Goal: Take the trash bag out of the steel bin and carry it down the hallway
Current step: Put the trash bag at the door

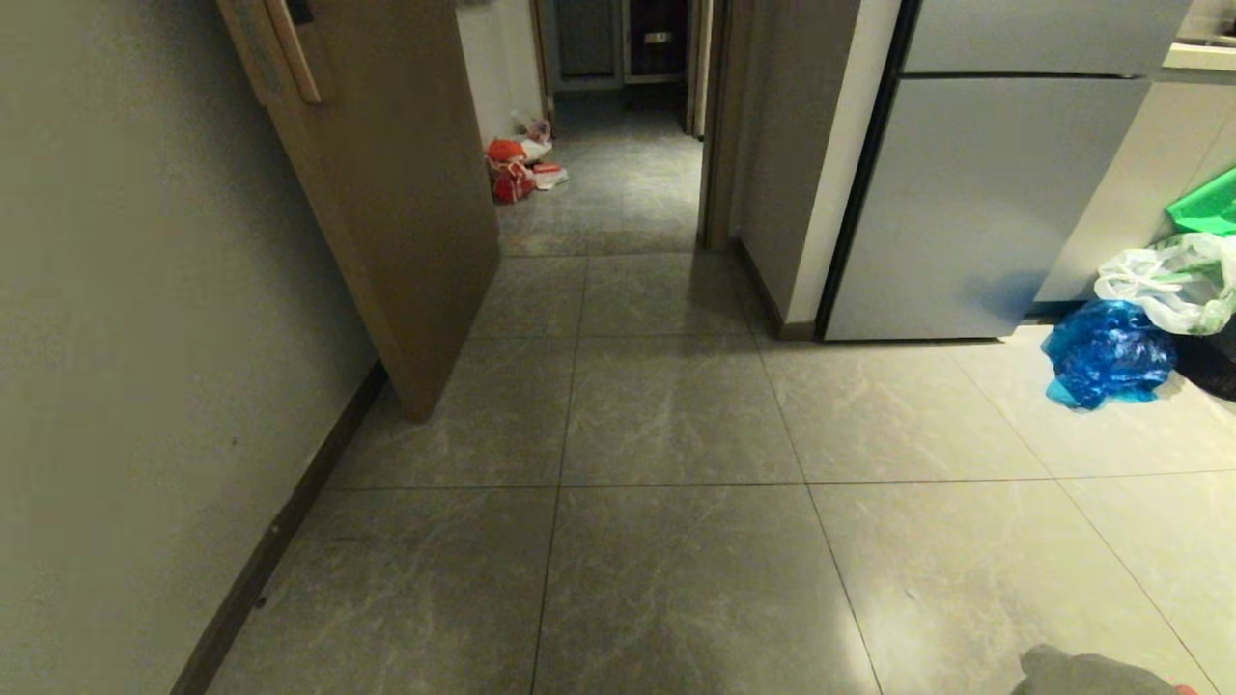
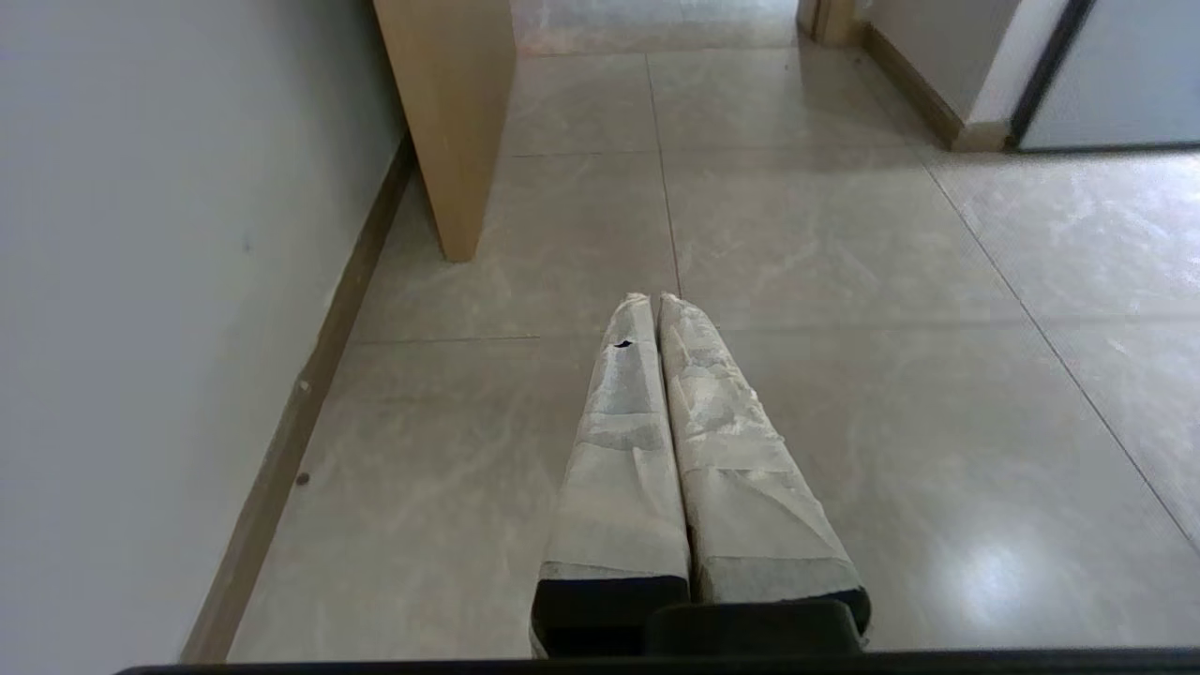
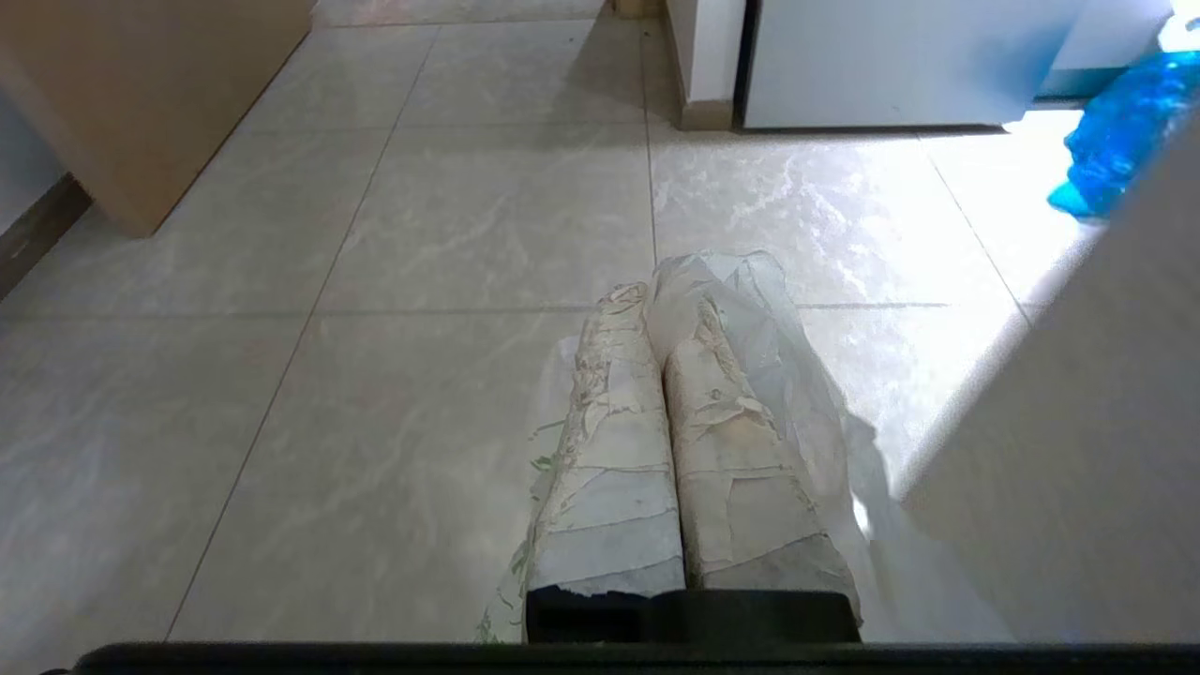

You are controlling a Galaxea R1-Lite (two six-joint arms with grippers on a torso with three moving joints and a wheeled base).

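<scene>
**Right gripper holding the trash bag, facing the hallway**

Floor: large grey marble-look tiles [image 1: 676, 569] are running from under the robot into the hallway [image 1: 618, 183], which is opening straight ahead between a brown door [image 1: 386, 193] swung out on the left and a brown door frame [image 1: 716, 145] on the right. Light is glaring off the tiles low on the right of the head view.

Edges: a plain cream wall [image 1: 126, 338] with a dark baseboard [image 1: 290, 521] is closing off the whole left side. The door's lower corner is reaching out onto the tiles just beside that baseboard. On the right, a grey refrigerator [image 1: 975, 203] is standing just past the door frame. Beside its far side a blue bag [image 1: 1106, 352] is lying on the floor, touching a white bag [image 1: 1173, 280] with something green [image 1: 1207, 205] above it. Far down the hallway an orange-red bag [image 1: 512, 172] is sitting against the left wall. Between door and refrigerator the tiles are lying open for about two tile widths.

Arms: the left gripper [image 2: 656, 300] is pointing forward and down over the tiles, its taped fingers [image 2: 619, 450] pressed together with nothing between them. The right gripper [image 3: 652, 291] is posed the same way, jaws closed, with the thin translucent trash bag [image 3: 806, 375] draping over and around its fingers [image 3: 619, 469]; green print is showing on the film low beside the fingers. The steel bin is not in any view. A pale, out-of-focus surface is filling one side of the right wrist view; what it is cannot be told.
</scene>
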